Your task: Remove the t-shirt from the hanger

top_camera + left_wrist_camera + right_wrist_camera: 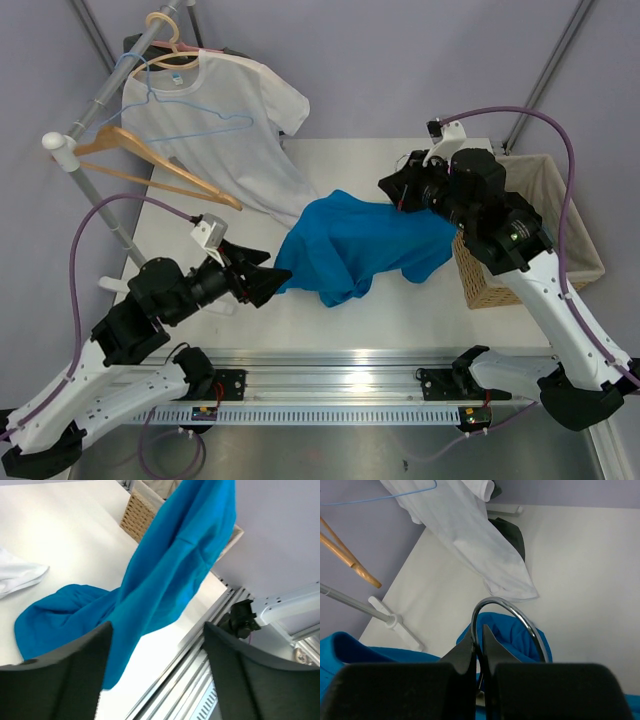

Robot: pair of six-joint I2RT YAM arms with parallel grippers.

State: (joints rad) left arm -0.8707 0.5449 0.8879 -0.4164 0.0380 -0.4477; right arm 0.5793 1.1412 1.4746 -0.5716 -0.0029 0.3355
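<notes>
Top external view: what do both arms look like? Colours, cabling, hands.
The left arm and right arm match: white moulded links, bulky black joint housings, a purple cable looping off each. The left hand and right hand are black, with two wedge-shaped fingers. A small white camera module sits by each wrist. No readable markings.
</notes>
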